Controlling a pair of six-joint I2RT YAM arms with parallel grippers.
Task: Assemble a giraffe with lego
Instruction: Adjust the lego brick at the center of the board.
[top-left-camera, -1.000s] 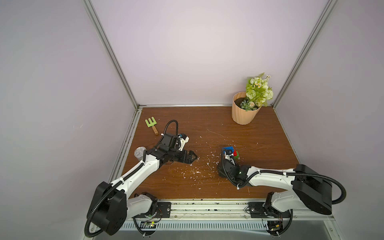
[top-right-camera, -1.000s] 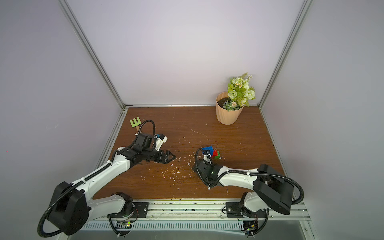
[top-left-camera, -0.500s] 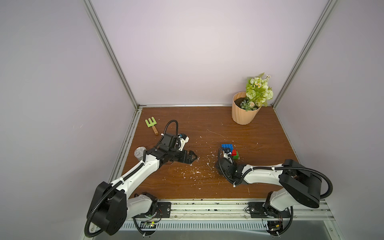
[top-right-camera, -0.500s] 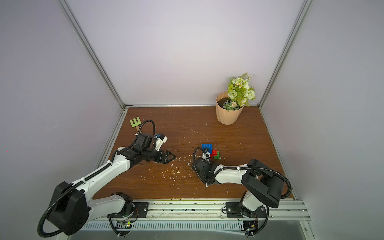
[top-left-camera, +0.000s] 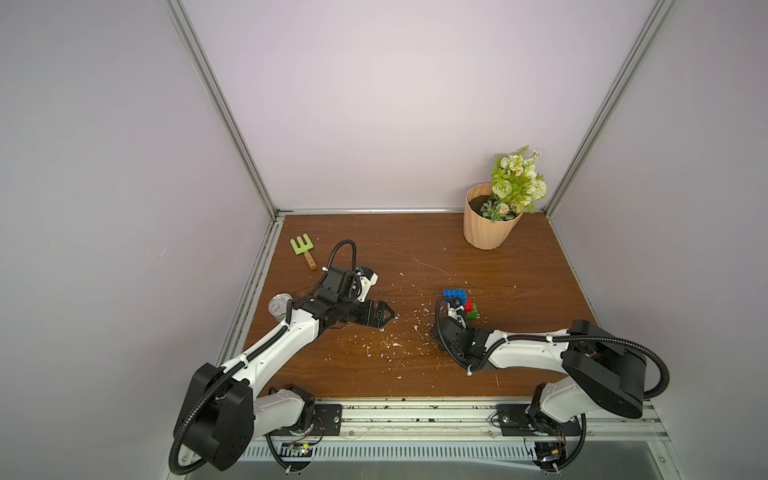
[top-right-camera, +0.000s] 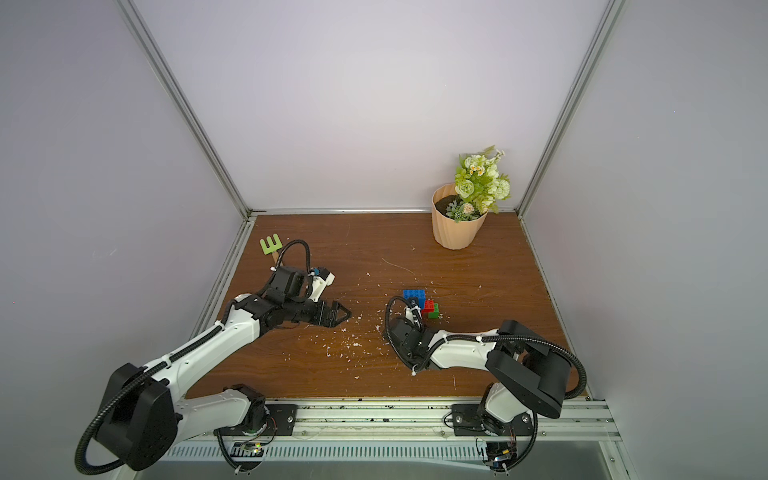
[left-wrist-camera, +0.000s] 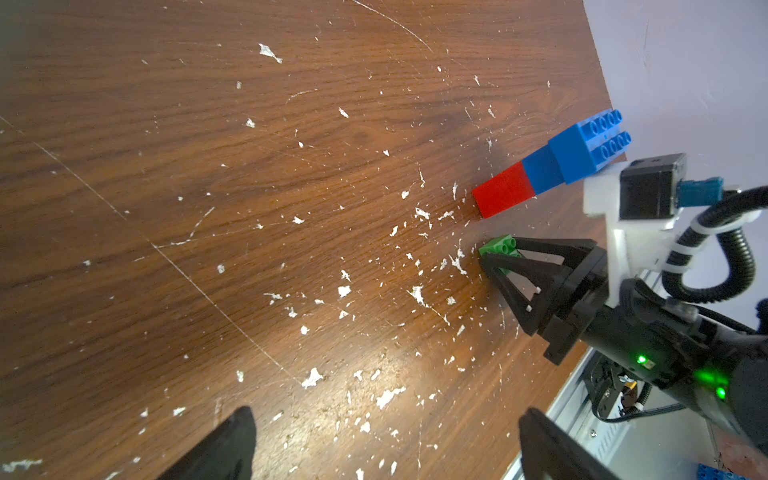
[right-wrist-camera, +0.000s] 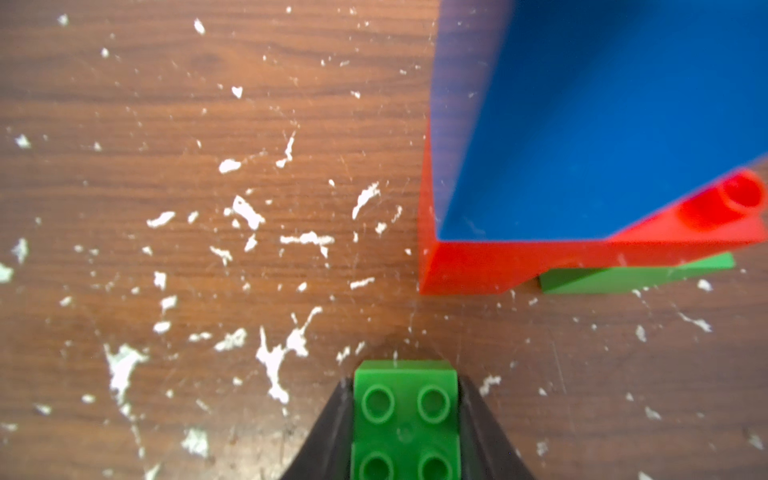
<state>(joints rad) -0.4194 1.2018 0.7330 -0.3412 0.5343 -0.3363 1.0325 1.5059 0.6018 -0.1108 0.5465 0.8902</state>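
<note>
The giraffe stands right of the table's middle in both top views: blue head and neck, red body, a green leg. My right gripper lies low on the table just in front of it, shut on a loose square green lego brick that rests on the wood. In the top views my right wrist hides that brick. My left gripper hovers left of centre, pointing at the right one; it is open and holds nothing, its fingers wide apart.
A peach flower pot stands at the back right. A green toy rake lies at the back left, and a small metal can sits by the left rail. White flecks litter the wooden table.
My right gripper's jaws have closed on the green brick beside the giraffe, and that arm's elbow has shifted. The left arm has stayed put, but the giraffe has shifted a little.
</note>
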